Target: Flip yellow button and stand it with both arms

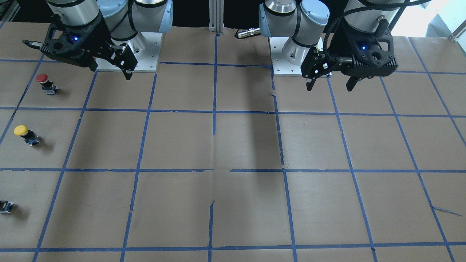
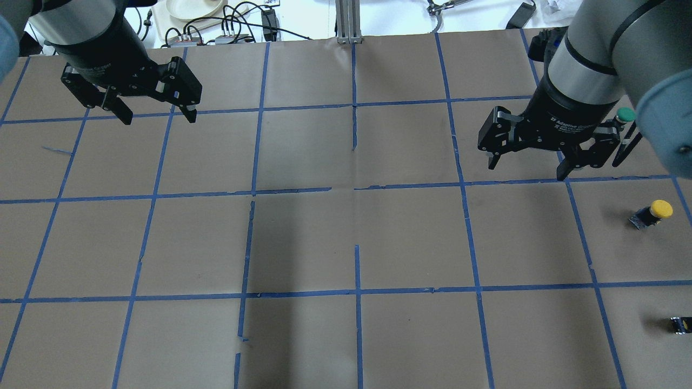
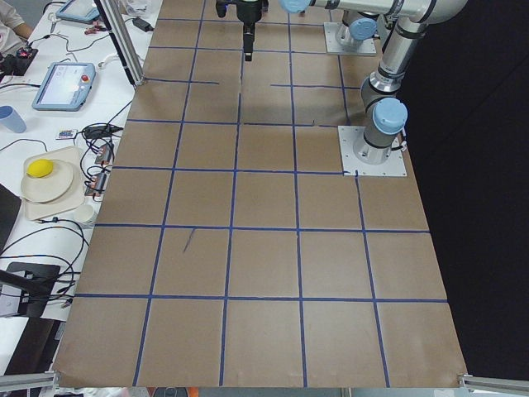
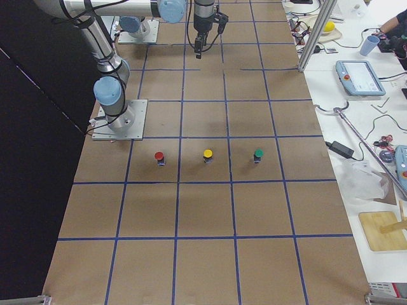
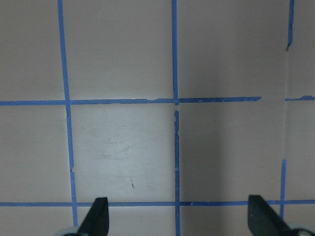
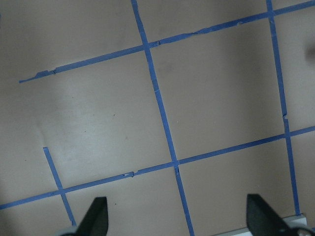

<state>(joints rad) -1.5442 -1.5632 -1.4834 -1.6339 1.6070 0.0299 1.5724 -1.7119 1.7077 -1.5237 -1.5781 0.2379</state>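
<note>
The yellow button (image 1: 25,134) is on the brown paper at the table's end on my right side. It also shows in the overhead view (image 2: 654,212) and the right side view (image 4: 208,155), where it appears upright with its cap on top. My right gripper (image 2: 525,170) is open and empty, hovering above the table well short of the button; it also shows in the front view (image 1: 111,71). My left gripper (image 2: 158,120) is open and empty on the far side of the table (image 1: 329,82). Both wrist views show open fingertips (image 5: 98,216) (image 6: 96,216) over bare paper.
A red-capped button (image 1: 45,83) and a green-capped button (image 2: 626,114) flank the yellow one in a row. A small dark part (image 1: 5,206) shows at the front view's edge. Blue tape lines grid the paper. Cables and dishes lie beyond the far edge (image 2: 194,8).
</note>
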